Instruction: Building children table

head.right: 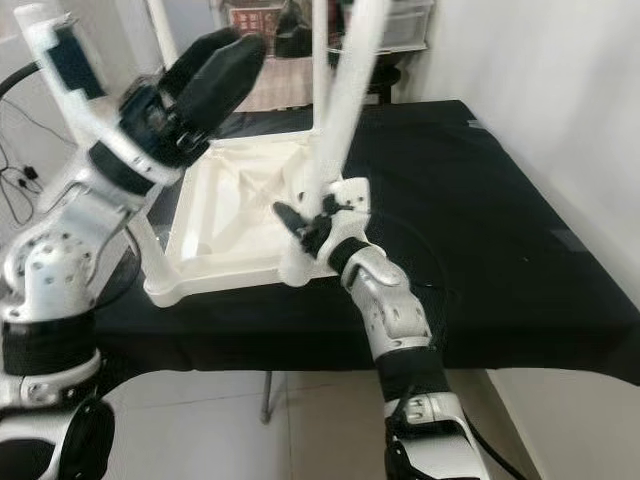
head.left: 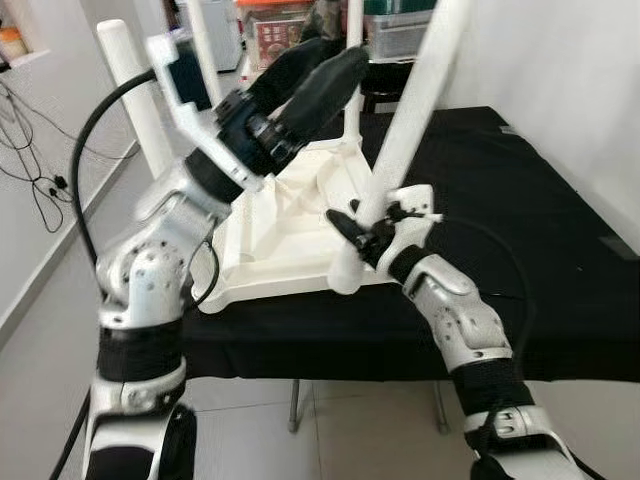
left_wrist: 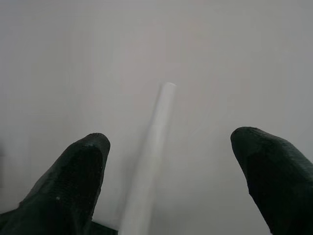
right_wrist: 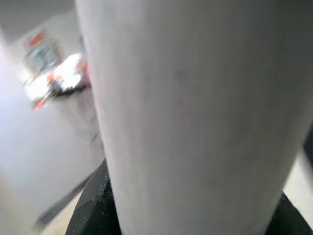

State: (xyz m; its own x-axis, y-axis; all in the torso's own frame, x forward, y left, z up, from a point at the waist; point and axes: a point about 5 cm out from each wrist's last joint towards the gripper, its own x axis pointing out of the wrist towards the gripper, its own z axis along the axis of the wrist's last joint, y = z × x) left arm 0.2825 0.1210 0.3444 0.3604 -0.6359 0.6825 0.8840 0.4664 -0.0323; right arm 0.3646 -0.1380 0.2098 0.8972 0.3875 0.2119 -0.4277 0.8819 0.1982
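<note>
The small white table (head.left: 290, 225) lies upside down on the black tabletop (head.left: 520, 230), near its front left corner, so that the sockets for the legs face up. Three legs already stand upright at the other corners, one of them at the left (head.left: 140, 100). The right gripper (head.left: 365, 232) pinches the fourth leg (head.left: 405, 130) low on its shaft, holding it tilted with its foot end at the front right corner of the upturned table, most likely to steer it into the last socket. The left gripper (head.left: 320, 80) is raised above the white table, its fingers (left_wrist: 78, 171) spread with nothing between them, probably ready to steady the leg higher up. Boxes stand at the back (head.left: 275, 35), red-labelled, but their print is too blurred to read.
</note>
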